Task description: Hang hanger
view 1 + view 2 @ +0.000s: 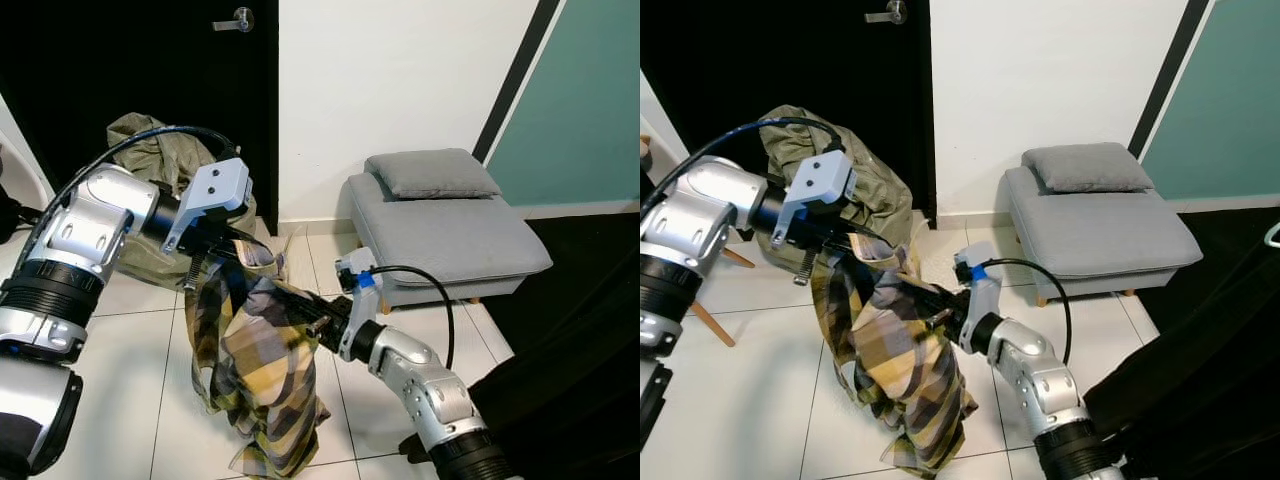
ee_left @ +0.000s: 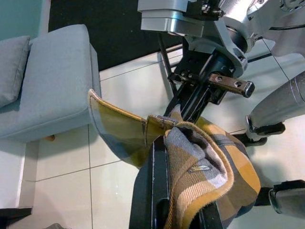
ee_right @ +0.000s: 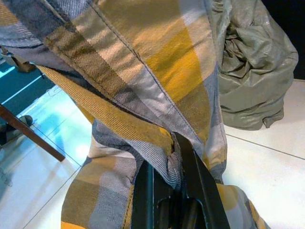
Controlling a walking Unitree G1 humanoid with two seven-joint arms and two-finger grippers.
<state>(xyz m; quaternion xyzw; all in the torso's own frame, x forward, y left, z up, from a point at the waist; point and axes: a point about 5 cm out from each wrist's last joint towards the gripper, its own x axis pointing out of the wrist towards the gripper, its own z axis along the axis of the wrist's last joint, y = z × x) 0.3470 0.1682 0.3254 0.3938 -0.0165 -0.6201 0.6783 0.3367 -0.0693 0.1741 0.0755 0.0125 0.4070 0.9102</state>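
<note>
Your left hand (image 2: pixel 167 200) is pinching the collar end of the plaid shirt (image 1: pixel 262 375), a yellow, grey and dark checked garment; in the left wrist view its two black fingers (image 2: pixel 152 191) sit either side of a bunched fold of cloth with a button showing on it. Your right hand (image 3: pixel 174 191) reaches in from the other side and is also pressed onto the shirt, its fingers (image 3: pixel 195 176) clamped over a seam edge just under the collar band. Between the two hands the shirt hangs in the air in front of you, its lower part drooping down to the white tiled floor (image 1: pixel 140 400) or just above it; you cannot tell from these views whether it touches. You cannot make out a hanger inside the cloth. Behind the left arm lies a crumpled olive-green garment (image 1: pixel 855 175), heaped against the dark door (image 1: pixel 150 60) with its metal handle (image 1: pixel 238 18). To your right, against the white wall, stands a low grey padded seat (image 1: pixel 450 235) with a matching cushion (image 1: pixel 432 172) lying on its back end. Wooden chair legs (image 1: pixel 715 325) show at the left edge in the right eye view.
</note>
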